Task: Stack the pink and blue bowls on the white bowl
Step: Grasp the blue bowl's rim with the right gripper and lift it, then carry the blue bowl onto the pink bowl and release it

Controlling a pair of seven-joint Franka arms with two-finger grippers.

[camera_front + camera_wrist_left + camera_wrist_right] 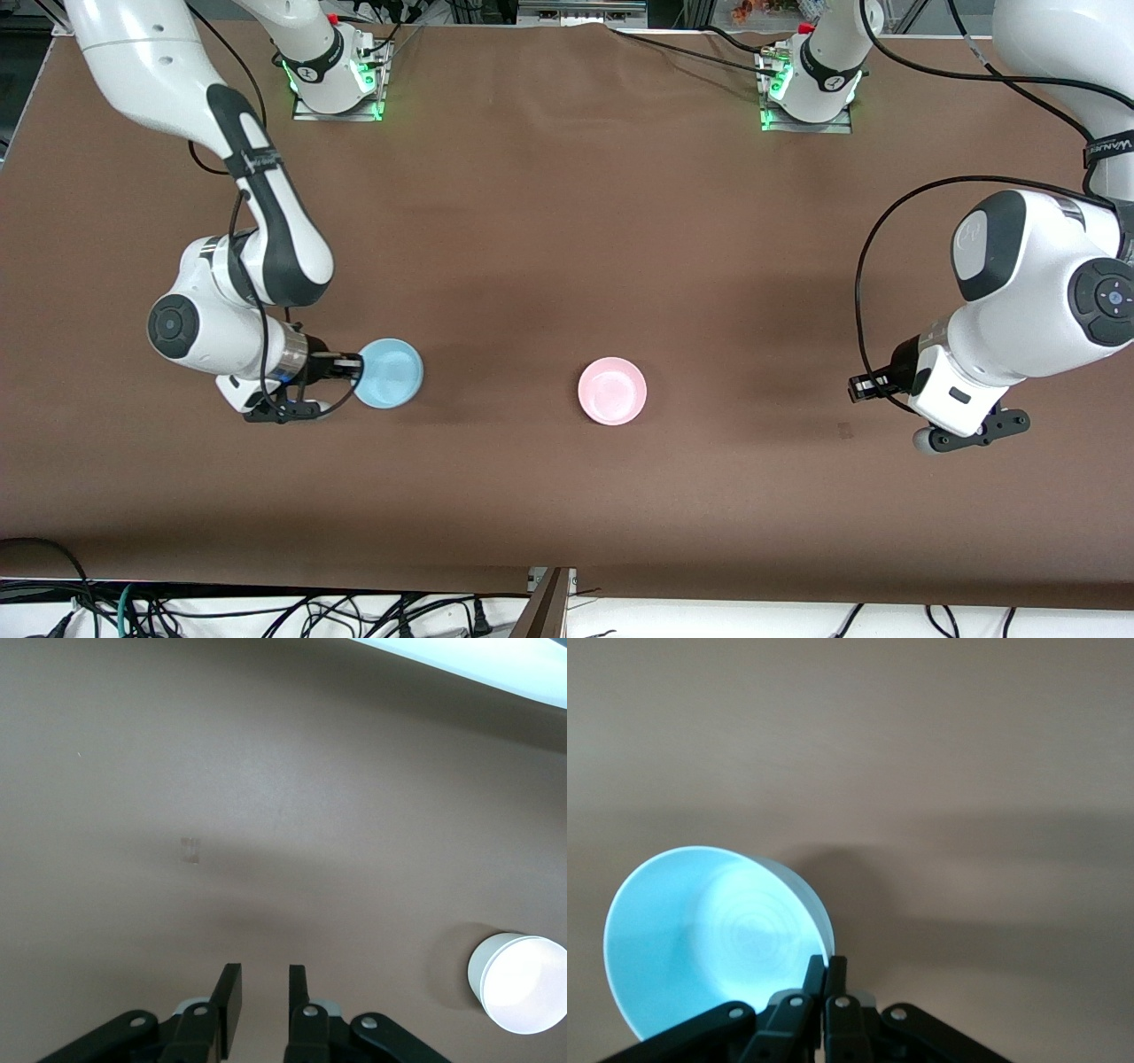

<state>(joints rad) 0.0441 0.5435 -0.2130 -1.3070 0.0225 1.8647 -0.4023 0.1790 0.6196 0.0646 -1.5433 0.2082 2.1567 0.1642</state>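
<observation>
blue bowl (388, 372): toward the right arm's end of the worktop (567, 221), rim pinched, tilted in the right wrist view.
right pincer (353, 365): pressed together on the blue bowl's rim.
step: grasp made; next calls for lifting and carrying to the white bowl (519, 981).
pink bowl (612, 391): mid-worktop, untouched.
left pincer (262, 994): narrowly spread, empty, waiting over bare worktop.

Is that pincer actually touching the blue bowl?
Touching. The right wrist view shows the right pincer shut on the blue bowl's rim, one finger inside, one outside.
</observation>
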